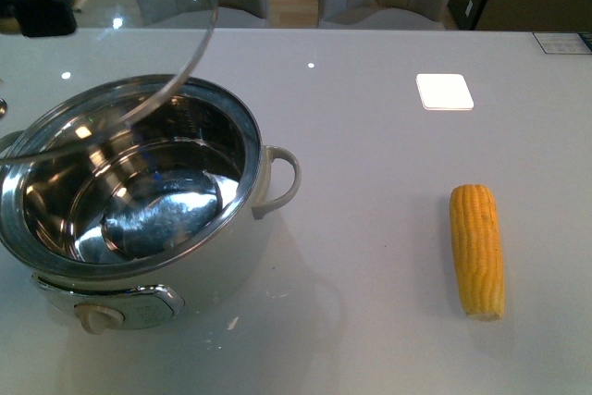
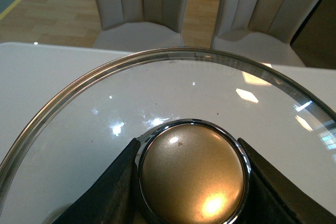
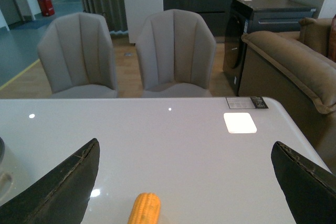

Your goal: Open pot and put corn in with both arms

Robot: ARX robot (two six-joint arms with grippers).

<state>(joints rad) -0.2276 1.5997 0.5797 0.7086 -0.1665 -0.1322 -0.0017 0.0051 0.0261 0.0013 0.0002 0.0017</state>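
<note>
The corn is lying flat on the white table, on your robot's right side and well apart from the pot, which is sitting on the left. The cob's long axis is running almost straight away from the robot, with one end pointing back toward it and the far end leaning slightly toward the pot. The right gripper is hovering above the table with its fingers spread wide and nothing between them. In the right wrist view, the cob is showing end-on in the gap, lower down and closer to one finger than to the other. Judging from that, you are already lined up to close across the cob's width, not along its length, but you are needing to centre over it first. The right arm is clearly the nearer one. The left gripper is occupied, its fingers pinching the brass-coloured knob of the glass lid. It is holding the lid tilted, above and behind the pot. The pot is standing open, with its steel bowl empty.
</note>
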